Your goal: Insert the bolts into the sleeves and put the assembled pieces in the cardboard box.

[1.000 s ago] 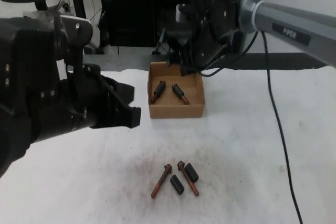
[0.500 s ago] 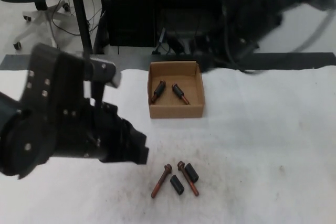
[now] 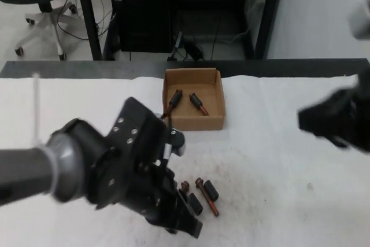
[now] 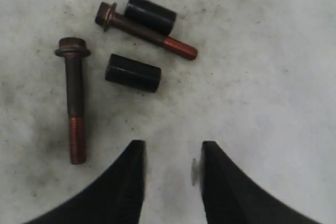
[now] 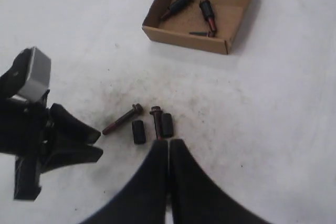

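Two loose copper-tipped bolts (image 4: pixel 73 98) (image 4: pixel 144 31) and two black sleeves (image 4: pixel 133 73) (image 4: pixel 152 13) lie together on the white cloth. My left gripper (image 4: pixel 170 148) hovers open just beside them, nothing between its fingers; in the high view it (image 3: pixel 188 224) covers part of the left bolt. My right gripper (image 5: pixel 168 142) is shut and empty, held high to the right of the group (image 5: pixel 152 123), and appears blurred at the right (image 3: pixel 306 121). The cardboard box (image 3: pixel 193 122) holds three pieces (image 3: pixel 174 99) (image 3: pixel 198 102).
The white cloth (image 3: pixel 272 189) covers the bench, with open room to the right of the parts. The left arm's body (image 3: pixel 104 166) fills the near left. A chair and dark stands are behind the bench's far edge.
The left arm has come down and rightward to the loose bolts. The right arm has swung away from above the box to the right side.
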`<action>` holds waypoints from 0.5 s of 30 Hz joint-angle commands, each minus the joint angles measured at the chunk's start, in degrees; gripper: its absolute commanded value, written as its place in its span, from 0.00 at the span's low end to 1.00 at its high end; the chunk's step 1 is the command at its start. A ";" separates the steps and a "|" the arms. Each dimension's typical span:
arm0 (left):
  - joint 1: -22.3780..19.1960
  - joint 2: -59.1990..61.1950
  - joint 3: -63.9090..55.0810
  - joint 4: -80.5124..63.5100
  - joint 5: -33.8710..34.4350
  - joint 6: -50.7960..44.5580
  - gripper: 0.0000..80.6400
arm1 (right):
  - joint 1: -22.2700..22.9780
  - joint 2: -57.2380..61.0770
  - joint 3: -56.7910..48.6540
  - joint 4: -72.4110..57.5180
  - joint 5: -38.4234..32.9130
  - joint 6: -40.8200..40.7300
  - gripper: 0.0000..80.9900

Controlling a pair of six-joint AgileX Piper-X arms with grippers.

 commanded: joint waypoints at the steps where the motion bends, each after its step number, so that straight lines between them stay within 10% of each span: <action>1: -0.64 2.28 -4.00 2.48 -6.08 0.61 0.42 | -0.51 -3.03 0.90 1.66 -0.55 0.13 0.01; 15: -0.61 12.80 -16.13 12.64 -12.79 4.85 0.42 | -0.55 -9.51 2.83 2.43 -0.22 0.13 0.01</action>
